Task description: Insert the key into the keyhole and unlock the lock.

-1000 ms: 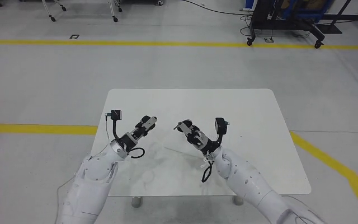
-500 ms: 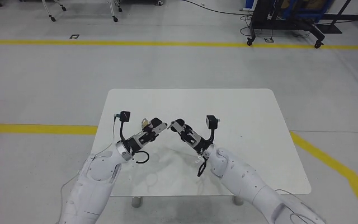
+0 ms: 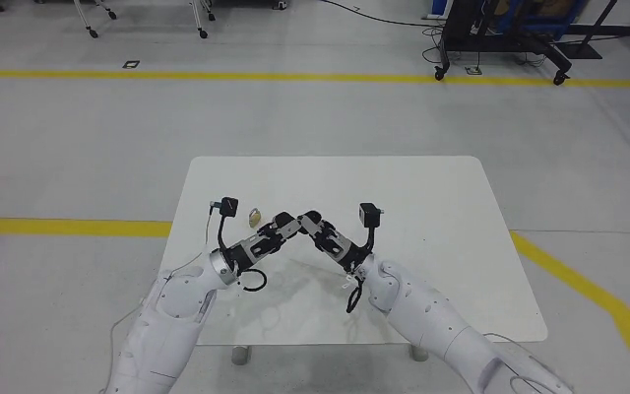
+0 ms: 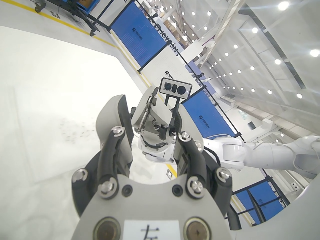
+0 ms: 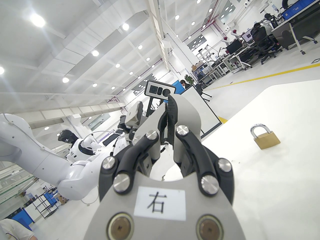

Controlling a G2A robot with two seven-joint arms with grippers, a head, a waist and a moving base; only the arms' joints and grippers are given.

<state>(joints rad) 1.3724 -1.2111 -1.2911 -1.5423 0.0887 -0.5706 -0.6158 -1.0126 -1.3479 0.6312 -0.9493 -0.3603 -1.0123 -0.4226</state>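
left arm: comes in from 7 o'clock, left end effector [image 3: 279, 229] aimed toward 2 o'clock, raised off the surface [image 3: 443, 197]; fingers about half open and closing, empty
right arm: comes in from 5 o'clock, right end effector [image 3: 307, 221] aimed toward 10 o'clock, tip just beside the left one; fingers pressed together, can't tell if anything is pinched
lock [image 5: 265, 138]: brass padlock, flat on the surface, at 10 o'clock from the left end effector, apart from both
surface: white, rounded corners
room: pale floor, yellow lines [image 3: 295, 76], wheeled cart [image 3: 502, 30] at 1 o'clock
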